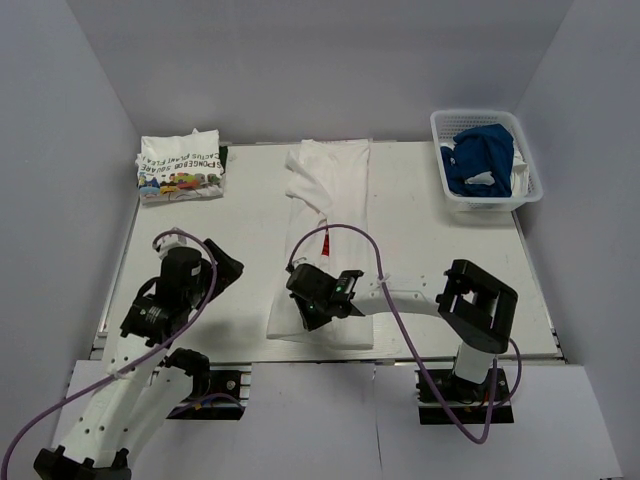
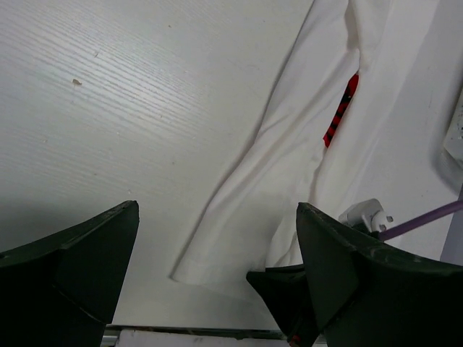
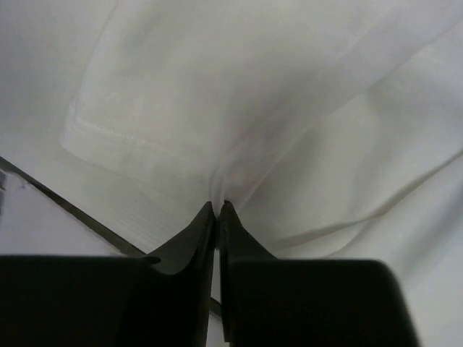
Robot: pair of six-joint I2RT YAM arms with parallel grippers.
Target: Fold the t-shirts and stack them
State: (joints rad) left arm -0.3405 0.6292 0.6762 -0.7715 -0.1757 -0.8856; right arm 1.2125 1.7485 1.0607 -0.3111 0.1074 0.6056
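Table [image 1: 450,260]: the white board I am working over from above. I take its middle as the hub of the clock, with 12 at the far wall and 6 at the arm bases.
Long white tee [image 1: 330,190]: it lies flat as a narrow strip through the hub, running from 12 down to 6. Its far end is rumpled and its near end lies at the table's near edge.
Basket [image 1: 485,204]: a white mesh tub standing at 2 o'clock in the far right corner.
Cartoon tee [image 1: 180,167]: folded into a small pad at 10 o'clock, with its colourful print and lettering facing up. It is well apart from the strip.
Blue tee [image 1: 480,155]: bunched up inside the basket, with some white showing.
Right gripper [image 3: 217,206]: it is at 6 o'clock on the strip's near end. My wrist view shows the jaws pressed together with the white cloth puckered up into them.
Left gripper [image 2: 217,210]: it hovers at 8 o'clock over bare board, beside the strip's left edge. The jaws are spread wide with nothing between them.
Red print [image 2: 340,112]: only a sliver shows, in a fold of the strip near the hub.
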